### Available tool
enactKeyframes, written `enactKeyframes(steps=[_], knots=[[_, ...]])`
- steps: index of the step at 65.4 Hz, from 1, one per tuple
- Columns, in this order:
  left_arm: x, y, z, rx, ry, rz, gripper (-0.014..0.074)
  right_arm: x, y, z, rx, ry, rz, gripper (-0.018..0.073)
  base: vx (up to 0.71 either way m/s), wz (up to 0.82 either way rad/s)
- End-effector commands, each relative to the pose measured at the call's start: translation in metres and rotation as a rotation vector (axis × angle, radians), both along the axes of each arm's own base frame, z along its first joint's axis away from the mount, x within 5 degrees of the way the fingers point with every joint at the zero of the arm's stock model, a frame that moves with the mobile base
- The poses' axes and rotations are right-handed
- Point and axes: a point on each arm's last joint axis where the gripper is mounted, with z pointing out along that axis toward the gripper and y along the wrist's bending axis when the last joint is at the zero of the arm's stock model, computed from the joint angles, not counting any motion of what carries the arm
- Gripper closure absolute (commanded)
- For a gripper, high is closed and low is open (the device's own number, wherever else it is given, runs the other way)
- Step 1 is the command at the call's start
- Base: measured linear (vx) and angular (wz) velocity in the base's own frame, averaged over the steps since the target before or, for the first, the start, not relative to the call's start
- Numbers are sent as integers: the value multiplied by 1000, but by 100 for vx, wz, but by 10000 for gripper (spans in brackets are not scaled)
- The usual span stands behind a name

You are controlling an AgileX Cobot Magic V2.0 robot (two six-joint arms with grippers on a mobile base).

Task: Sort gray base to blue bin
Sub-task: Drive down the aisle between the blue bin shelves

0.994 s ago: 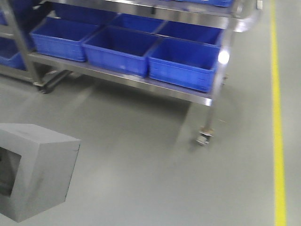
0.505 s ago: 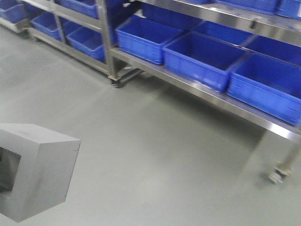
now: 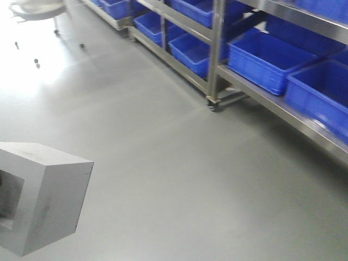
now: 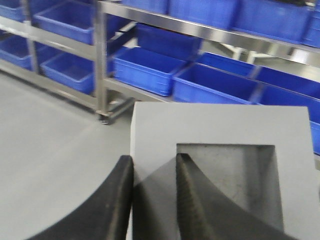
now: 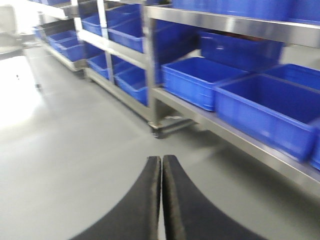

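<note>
The gray base (image 3: 46,196) is a matte gray block held above the floor at the lower left of the front view. In the left wrist view the gray base (image 4: 220,125) fills the lower right, its square recess facing the camera. My left gripper (image 4: 154,162) is shut on the block's left wall, one finger outside and one inside the recess. My right gripper (image 5: 161,162) is shut and empty above bare floor. Several blue bins (image 3: 269,60) stand on the rack's low shelf; they also show in the left wrist view (image 4: 145,67) and the right wrist view (image 5: 200,80).
Steel shelving racks on castors (image 3: 213,104) run along the right side, with a rack leg (image 4: 102,65) close ahead in the left wrist view. Gray floor (image 3: 163,163) spreads to the left. A bright glare patch (image 3: 38,49) lies at the far left.
The view has swung left along the racks: the bins have slid to the right of the frame and more open floor shows. The gray base stays at the same place in the front view.
</note>
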Motion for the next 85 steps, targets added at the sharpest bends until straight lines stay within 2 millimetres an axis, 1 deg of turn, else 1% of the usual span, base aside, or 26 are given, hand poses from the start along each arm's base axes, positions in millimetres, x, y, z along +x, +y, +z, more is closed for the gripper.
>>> enactKeyframes(steps=[1, 35, 49, 67, 85], knots=[[0, -1, 19, -77, -110, -2, 594, 1, 0, 6, -18, -72, 0, 564, 23, 57], [0, -1, 19, -77, -110, -2, 594, 1, 0, 6, -18, -72, 0, 564, 21, 54], [0, -1, 19, -77, -110, -2, 594, 1, 0, 6, -18, -72, 0, 564, 18, 39], [0, -1, 19, -77, -110, -2, 594, 1, 0, 6, -18, -72, 0, 564, 15, 17], [0, 0, 19, -77, -110, -1, 594, 1, 0, 6, -18, -72, 0, 564, 17, -12]])
